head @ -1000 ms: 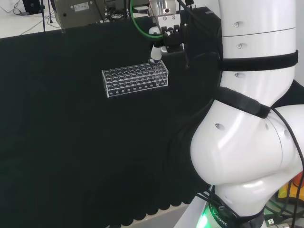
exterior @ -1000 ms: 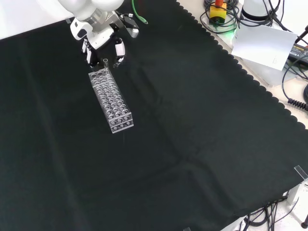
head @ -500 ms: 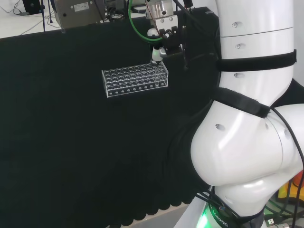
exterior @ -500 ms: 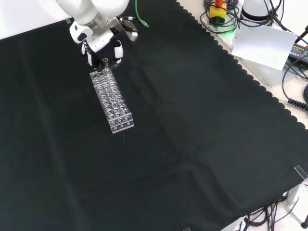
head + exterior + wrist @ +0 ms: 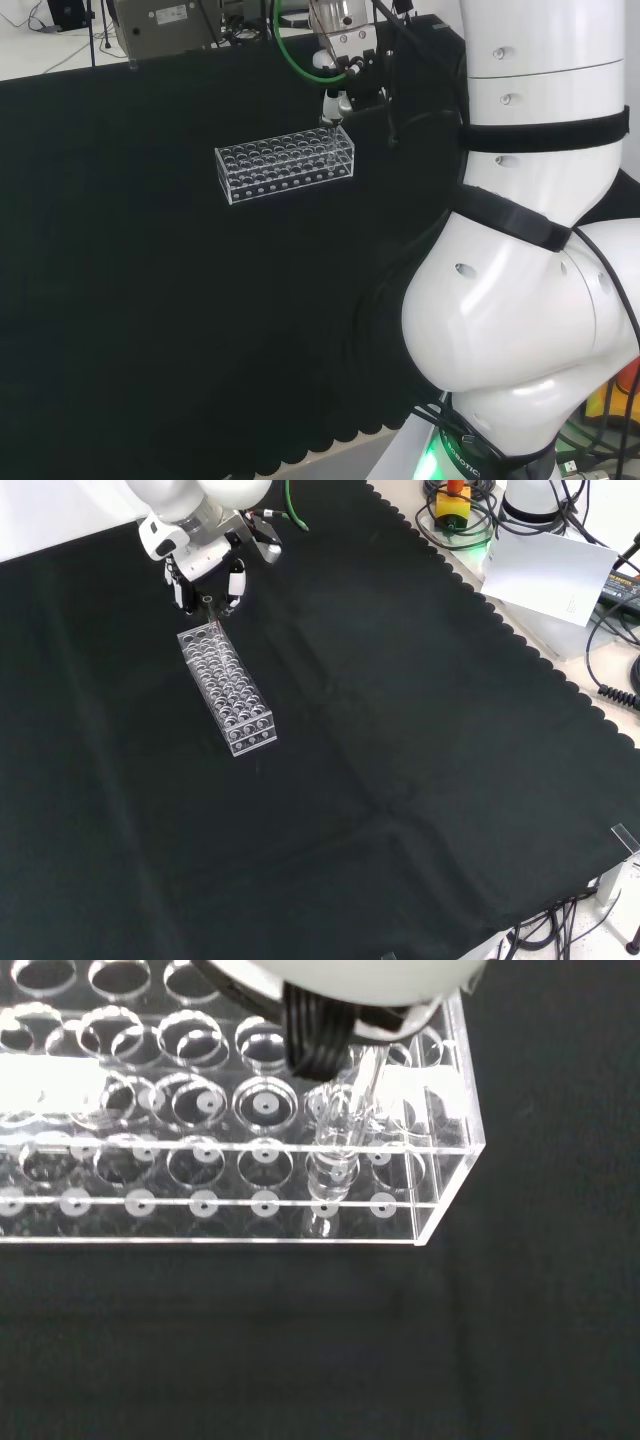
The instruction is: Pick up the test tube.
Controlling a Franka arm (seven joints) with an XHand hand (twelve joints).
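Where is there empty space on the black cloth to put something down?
Nearly everywhere. In the front view the black cloth lies bare from the clear rack across to its scalloped edge and down to the near edge. It is crowded only at the rack's far end, where the hand holds the test tube.

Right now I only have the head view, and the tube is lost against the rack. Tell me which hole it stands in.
Observer: In the wrist view, the test tube is in the rack, in the second column of holes from the end wall.
Operator: Say whether it is clear of the rack.
Observer: It is not. Its lower end sits inside the rack's walls, and the tube leans.
Operator: Place its top against the hand.
Observer: In the front view, the tube's open rim shows just below the hand, over the rack's far end.
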